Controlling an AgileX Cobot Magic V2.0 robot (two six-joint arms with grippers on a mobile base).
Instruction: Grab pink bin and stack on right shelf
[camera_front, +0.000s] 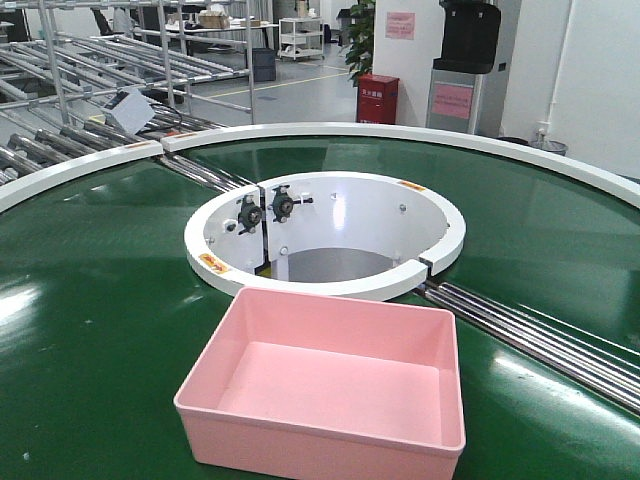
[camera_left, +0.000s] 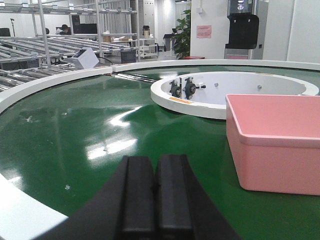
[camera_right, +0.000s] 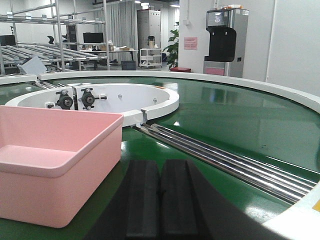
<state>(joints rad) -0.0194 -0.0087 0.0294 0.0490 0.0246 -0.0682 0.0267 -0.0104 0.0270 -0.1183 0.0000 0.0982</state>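
The green conveyor (camera_front: 90, 330) is carrying the pink bin (camera_front: 330, 395) at its near side. I am judging it light, stiff and slick, best taken at the side rims. The left claw (camera_left: 156, 167) and right claw (camera_right: 161, 172) are sitting closed, empty.

Of ourselves we see only the two wrist tools. Our left pincer (camera_left: 155, 172) is matte black: two blocky, flat-topped pads (camera_left: 139, 195) with rounded corners, a thin seam between them, and smooth black shoulders flaring outward below. Our right pincer (camera_right: 160, 175) looks alike, with the same plain, rubbery black faces.
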